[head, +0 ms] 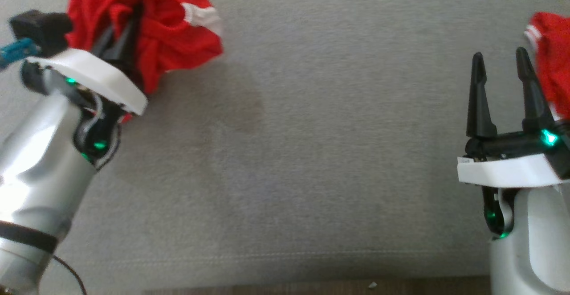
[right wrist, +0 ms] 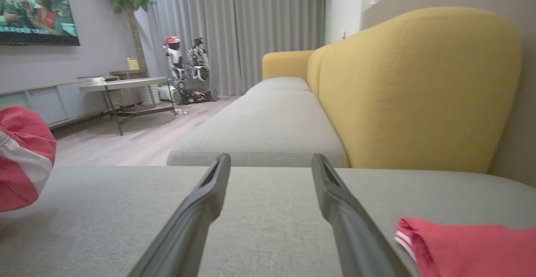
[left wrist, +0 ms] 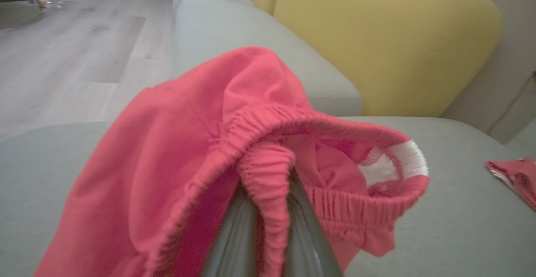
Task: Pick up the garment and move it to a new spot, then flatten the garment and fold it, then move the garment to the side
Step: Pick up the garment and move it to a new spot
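Garment [head: 178,41], red with a white stripe at its elastic waistband, hung in a bunch around our left tool [head: 122,36] at the far left of the grey sofa cushion [head: 311,152]. In the left wrist view we saw the two dark fingers drawn close together with a gathered fold of the waistband pinched between them, so that tool was clamped on the cloth. The rest of the fabric draped over and to both sides of the fingers. A shadow lay on the cushion below the bunch, but we could not tell whether its lowest fold touched the seat. Our right tool [head: 499,63] stood well apart at the right side, its fingers spread wide with nothing between them, low over the cushion. A second red piece [head: 552,54] with white trim lay on the cushion just beside its right finger. Behind the seat rose a yellow backrest [right wrist: 418,84].
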### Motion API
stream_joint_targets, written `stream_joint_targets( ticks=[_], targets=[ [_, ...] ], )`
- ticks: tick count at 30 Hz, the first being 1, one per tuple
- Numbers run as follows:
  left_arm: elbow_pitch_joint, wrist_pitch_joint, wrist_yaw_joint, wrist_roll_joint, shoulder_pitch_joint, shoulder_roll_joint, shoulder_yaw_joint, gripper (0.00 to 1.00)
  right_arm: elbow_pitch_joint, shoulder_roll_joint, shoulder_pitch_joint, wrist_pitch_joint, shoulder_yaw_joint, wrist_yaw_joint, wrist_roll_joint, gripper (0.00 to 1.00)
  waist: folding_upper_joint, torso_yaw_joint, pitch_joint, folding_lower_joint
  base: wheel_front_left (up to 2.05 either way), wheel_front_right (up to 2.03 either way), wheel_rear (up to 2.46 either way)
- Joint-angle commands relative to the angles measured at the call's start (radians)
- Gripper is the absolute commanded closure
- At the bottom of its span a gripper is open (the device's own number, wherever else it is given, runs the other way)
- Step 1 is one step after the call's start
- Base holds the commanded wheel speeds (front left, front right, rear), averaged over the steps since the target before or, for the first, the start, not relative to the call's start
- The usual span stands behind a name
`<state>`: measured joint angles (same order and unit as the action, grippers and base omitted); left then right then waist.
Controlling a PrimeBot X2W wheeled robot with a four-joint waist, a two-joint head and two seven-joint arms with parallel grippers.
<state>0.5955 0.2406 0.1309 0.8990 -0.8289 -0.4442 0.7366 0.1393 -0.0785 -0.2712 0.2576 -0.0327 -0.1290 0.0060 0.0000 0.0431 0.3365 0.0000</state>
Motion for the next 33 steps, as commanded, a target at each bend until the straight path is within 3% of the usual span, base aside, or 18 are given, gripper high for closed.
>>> stream_joint_targets(
  ticks=[1, 6, 12, 17, 25, 26, 27, 28, 33],
  targets=[
    [-0.042, 0.012, 0.0, -0.011, -0.024, -0.039, -0.028, 1.0, -0.042, 0.01, 0.009, 0.004, -0.019, -0.002, 0.01, 0.0, 0.0, -0.054, -0.036, 0.0, 0.0, 0.0, 0.0],
    [-0.111, 0.015, -0.022, -0.078, -0.025, 0.014, 0.03, 1.0, -0.067, 0.021, 0.024, 0.004, -0.012, -0.002, 0.013, 0.0, 0.0, -0.131, -0.041, 0.0, 0.0, 0.0, 0.0],
    [-0.096, -0.017, -0.04, -0.133, -0.05, 0.104, 0.111, 1.0, -0.095, 0.027, 0.023, 0.004, -0.007, -0.002, 0.022, 0.0, 0.0, -0.221, -0.01, 0.0, 0.0, 0.0, 0.0],
    [-0.011, -0.044, -0.043, -0.174, -0.068, 0.155, 0.171, 1.0, -0.112, 0.028, 0.013, 0.004, -0.026, -0.002, 0.05, 0.0, 0.0, -0.275, 0.035, 0.0, 0.0, 0.0, 0.0],
    [0.157, -0.042, -0.028, -0.203, -0.071, 0.214, 0.234, 1.0, -0.116, 0.028, 0.013, 0.004, -0.052, -0.002, 0.071, 0.0, 0.0, -0.287, 0.065, 0.0, 0.0, 0.0, 0.0],
    [0.172, -0.037, -0.024, -0.203, -0.071, 0.223, 0.239, 0.67, -0.113, 0.028, 0.014, 0.004, -0.056, -0.002, 0.07, 0.0, 0.0, -0.281, 0.062, 0.0, 0.0, 0.0, 0.0],
    [0.186, -0.031, -0.022, -0.205, -0.072, 0.231, 0.244, 0.44, -0.11, 0.028, 0.016, 0.004, -0.058, -0.002, 0.069, 0.0, 0.0, -0.273, 0.057, 0.0, 0.0, 0.0, 0.0],
    [0.199, -0.024, -0.02, -0.201, -0.07, 0.24, 0.244, 0.0, -0.106, 0.028, 0.017, 0.004, -0.063, -0.002, 0.068, 0.0, 0.0, -0.265, 0.051, 0.0, 0.0, 0.0, 0.0],
    [0.211, 0.007, -0.022, -0.172, -0.041, 0.277, 0.213, 0.0, -0.084, 0.028, 0.028, 0.004, -0.084, -0.002, 0.065, 0.0, 0.0, -0.206, -0.005, 0.0, 0.0, 0.0, 0.0]
  ],
)
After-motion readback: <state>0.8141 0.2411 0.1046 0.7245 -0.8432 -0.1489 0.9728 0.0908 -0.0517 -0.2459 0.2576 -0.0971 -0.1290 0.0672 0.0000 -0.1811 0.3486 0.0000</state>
